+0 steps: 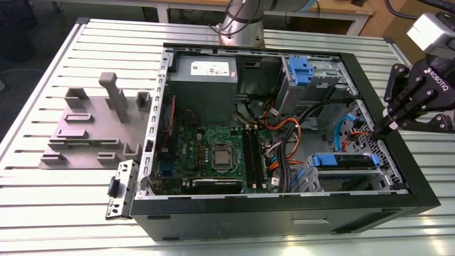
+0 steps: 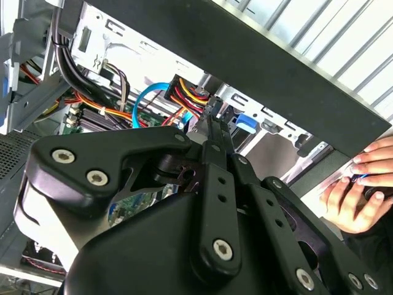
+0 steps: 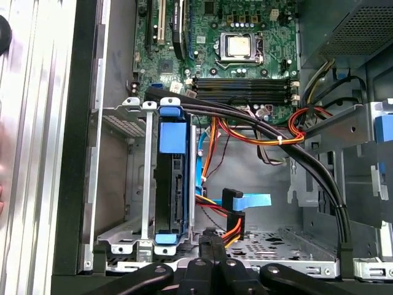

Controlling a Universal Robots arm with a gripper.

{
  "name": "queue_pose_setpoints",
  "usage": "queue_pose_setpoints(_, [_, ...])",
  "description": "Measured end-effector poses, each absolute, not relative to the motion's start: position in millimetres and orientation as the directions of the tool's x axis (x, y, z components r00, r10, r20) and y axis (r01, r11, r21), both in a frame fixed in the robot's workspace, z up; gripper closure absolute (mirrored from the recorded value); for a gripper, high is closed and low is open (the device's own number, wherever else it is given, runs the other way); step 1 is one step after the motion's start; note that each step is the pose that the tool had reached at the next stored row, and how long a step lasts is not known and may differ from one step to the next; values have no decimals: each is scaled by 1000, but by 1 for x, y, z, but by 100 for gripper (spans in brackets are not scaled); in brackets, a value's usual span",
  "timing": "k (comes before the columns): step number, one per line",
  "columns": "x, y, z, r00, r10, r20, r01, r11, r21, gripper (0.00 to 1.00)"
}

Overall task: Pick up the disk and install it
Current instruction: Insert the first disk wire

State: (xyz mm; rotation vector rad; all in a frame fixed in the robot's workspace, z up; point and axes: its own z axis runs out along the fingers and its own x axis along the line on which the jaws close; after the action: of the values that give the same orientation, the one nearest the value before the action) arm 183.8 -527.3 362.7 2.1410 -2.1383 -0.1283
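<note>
Pincer [image 3: 212, 236] near dark, blue-railed disk [image 3: 174, 184]

Robotics lab: slotted alu bench [image 1: 50, 213], open PC case [image 1: 284, 212]

One arm. Its base column [image 1: 242, 24] stands upright at the far side in the exterior view, silver, w/ the rest of the arm out of frame. At the exterior view's right, high up, sits the wrist [image 1: 432, 29] in a light-grey housing. Under it the black gripper [image 1: 379, 132] hangs tilted, tips aimed down & toward the exterior view's left. Jaws closed: in both wrist views the two fingers [image 2: 212, 132] [image 3: 207, 246] lie side by side, touching, w/ the linkage bars [image 2: 270, 203] spread wide behind them.
</note>
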Motion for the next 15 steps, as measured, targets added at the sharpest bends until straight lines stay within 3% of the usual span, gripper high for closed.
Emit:
queue_pose_setpoints(2, [184,-527,363,3,-1000,20,-990,0,139,83])
queue_pose_setpoints(4, [184,-527,363,3,-1000,24,-990,1,139,83])
queue_pose_setpoints(5, [184,-527,363,4,-1000,26,-990,0,139,76])
queue_pose_setpoints(15, [184,-527,361,20,-999,29,-990,-16,139,76])
